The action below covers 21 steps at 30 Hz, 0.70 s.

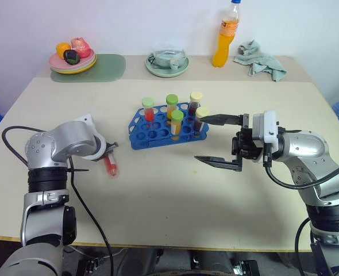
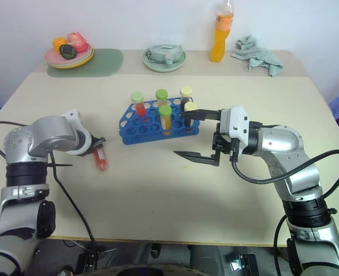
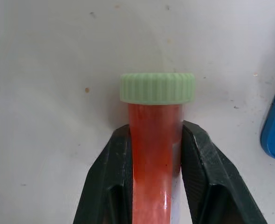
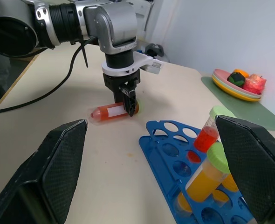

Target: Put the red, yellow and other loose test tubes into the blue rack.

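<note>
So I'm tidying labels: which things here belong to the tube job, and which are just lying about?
Job: red tube on the table, clamped in the left gripper; blue rack with five tubes standing in it.
Lying about: orange bottle, cloth, fruit plate, green plate.

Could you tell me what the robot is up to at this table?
It is loading test tubes into the blue rack, which already holds five capped tubes. The left gripper has shut on a red tube with a light-green cap, lying on the table left of the rack. The right gripper hangs open beside the rack, holding nothing.
</note>
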Each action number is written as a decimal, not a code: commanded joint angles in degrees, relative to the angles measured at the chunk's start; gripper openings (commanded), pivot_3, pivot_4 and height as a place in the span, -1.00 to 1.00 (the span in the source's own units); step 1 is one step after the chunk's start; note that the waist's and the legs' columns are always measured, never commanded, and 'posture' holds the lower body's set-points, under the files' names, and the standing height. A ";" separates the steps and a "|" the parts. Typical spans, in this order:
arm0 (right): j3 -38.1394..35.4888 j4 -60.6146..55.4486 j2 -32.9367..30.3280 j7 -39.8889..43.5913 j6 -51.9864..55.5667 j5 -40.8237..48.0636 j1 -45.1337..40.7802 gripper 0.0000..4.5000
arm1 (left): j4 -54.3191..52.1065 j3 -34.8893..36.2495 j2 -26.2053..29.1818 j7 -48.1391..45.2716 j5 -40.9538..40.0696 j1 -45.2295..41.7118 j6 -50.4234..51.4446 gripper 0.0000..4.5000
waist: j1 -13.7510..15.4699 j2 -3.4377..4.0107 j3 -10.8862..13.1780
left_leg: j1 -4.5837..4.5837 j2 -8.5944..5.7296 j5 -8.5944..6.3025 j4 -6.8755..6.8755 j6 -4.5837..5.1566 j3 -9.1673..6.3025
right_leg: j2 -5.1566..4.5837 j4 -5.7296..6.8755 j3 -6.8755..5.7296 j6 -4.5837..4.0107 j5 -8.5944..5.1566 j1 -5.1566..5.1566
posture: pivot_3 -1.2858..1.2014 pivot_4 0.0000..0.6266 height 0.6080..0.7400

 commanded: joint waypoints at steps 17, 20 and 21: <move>0.30 4.76 2.64 0.43 -3.40 -1.03 -4.34 1.00 | -43.12 11.50 12.04 -81.31 30.37 12.09 -20.26 -0.61 | -0.08 0.04 0.00 | -0.03 0.04 -0.17 -0.11 0.04 0.20 | -0.02 -0.43 0.15 -0.35 -0.11 0.07 | 0.03 -0.52 1.00; -0.24 4.18 2.07 -0.31 -2.94 -1.10 -4.07 1.00 | -45.42 2.44 9.27 -94.05 47.92 12.50 -31.51 -0.61 | -0.13 0.04 0.00 | -0.05 0.07 -0.21 -0.17 0.10 0.22 | -0.02 -0.66 0.13 -0.36 -0.08 0.17 | 0.03 -0.52 1.00; -0.35 4.05 1.94 -0.51 -2.76 -1.08 -4.03 1.00 | -45.21 0.25 8.39 -96.58 52.11 12.78 -34.35 -0.61 | -0.11 0.04 0.00 | -0.05 0.07 -0.21 -0.22 0.10 0.26 | -0.02 -0.73 0.15 -0.36 -0.08 0.19 | 0.03 -0.52 1.00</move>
